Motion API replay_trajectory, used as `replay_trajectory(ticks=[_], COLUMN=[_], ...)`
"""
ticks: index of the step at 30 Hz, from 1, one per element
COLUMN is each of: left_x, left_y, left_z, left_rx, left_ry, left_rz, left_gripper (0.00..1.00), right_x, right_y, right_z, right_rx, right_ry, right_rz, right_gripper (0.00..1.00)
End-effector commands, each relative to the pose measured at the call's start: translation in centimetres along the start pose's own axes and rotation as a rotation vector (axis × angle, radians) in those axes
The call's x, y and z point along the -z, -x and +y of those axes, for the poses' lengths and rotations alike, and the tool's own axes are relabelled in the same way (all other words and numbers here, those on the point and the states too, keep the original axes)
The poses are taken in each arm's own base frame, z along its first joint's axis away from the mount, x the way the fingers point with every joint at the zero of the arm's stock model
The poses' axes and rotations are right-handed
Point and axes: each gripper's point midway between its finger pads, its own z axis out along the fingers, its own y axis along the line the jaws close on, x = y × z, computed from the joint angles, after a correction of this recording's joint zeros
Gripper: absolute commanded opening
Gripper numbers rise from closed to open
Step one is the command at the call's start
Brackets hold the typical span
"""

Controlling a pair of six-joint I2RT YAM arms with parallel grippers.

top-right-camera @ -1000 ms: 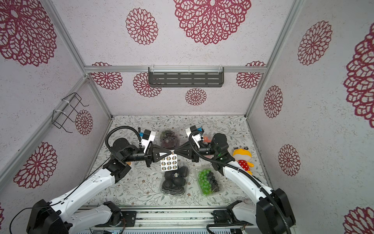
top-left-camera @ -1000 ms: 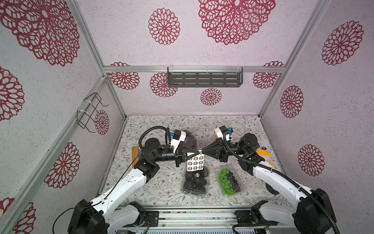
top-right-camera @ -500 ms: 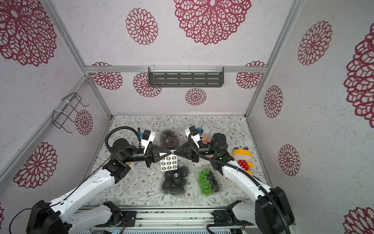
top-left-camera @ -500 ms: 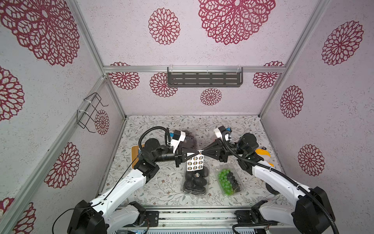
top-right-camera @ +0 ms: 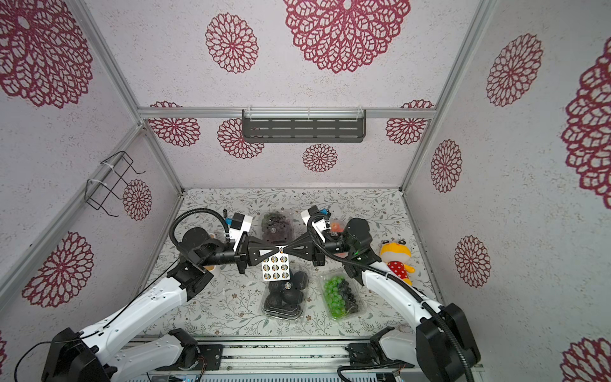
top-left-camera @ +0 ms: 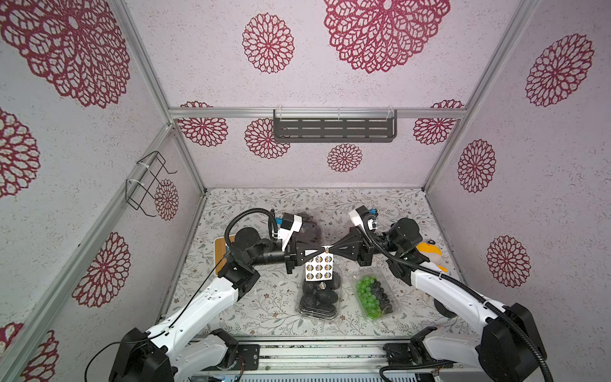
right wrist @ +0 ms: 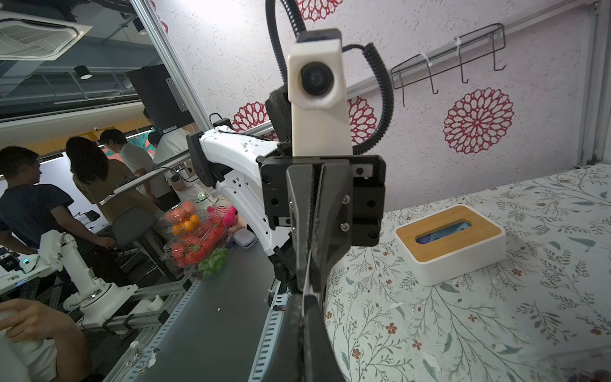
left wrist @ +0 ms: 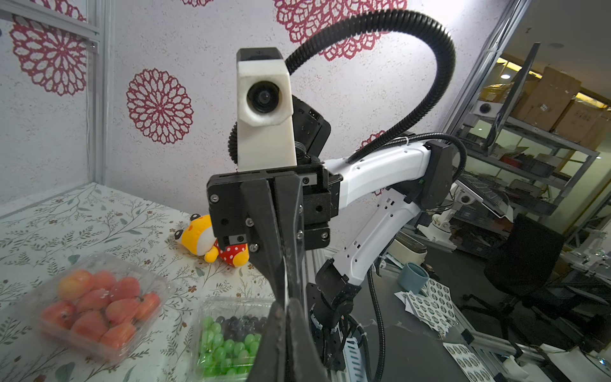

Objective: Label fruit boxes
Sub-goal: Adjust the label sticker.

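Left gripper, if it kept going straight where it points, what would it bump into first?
Most likely the right gripper: it faces the left gripper tip to tip, both pinching the sticker sheet.

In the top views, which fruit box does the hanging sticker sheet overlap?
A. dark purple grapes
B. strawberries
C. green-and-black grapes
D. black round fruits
D: in both top views the sticker sheet covers the far end of the black-fruit box.
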Motion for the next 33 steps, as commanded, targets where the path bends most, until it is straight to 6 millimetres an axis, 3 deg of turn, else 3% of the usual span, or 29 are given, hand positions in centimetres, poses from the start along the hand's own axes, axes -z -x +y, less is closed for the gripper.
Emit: replay_trajectory(ticks=[1,3,6,11,16,33], left_x=[0.9,1.0,1.0,0.9,0.7,-0.1], left_y=[0.2,0.0,-0.3,-0.3,0.1,0.5], left_z=[-0.8,-0.8,-1.2,-1.1,-1.3,-0.4], left_rx=[-0.021,-0.021,-0.018,-0.022,-0.033,0.004], left_ry=[-0.024,-0.02,-0.045,-0.046,-0.072,-0.078], left_rz=[-0.017,-0.006,0.002,0.001,0.004,0.005], left_gripper=[0.18,0.24,0.24,0.18,0.03,0.03], right_x=[0.0,0.0,0.1,-0.1,-0.2,-0.4], right_y=[1.7,1.8,1.8,1.7,1.5,0.9], right_z=[1.7,1.7,1.7,1.7,1.9,2.1], right_rx=[0.098,0.101,0.1,0.095,0.097,0.095], right_ry=[0.039,0.039,0.036,0.044,0.062,0.072], right_rz=[-0.02,-0.021,-0.023,-0.017,-0.005,0.006], right_gripper=[0.0,0.0,0.0,0.0,0.0,0.0])
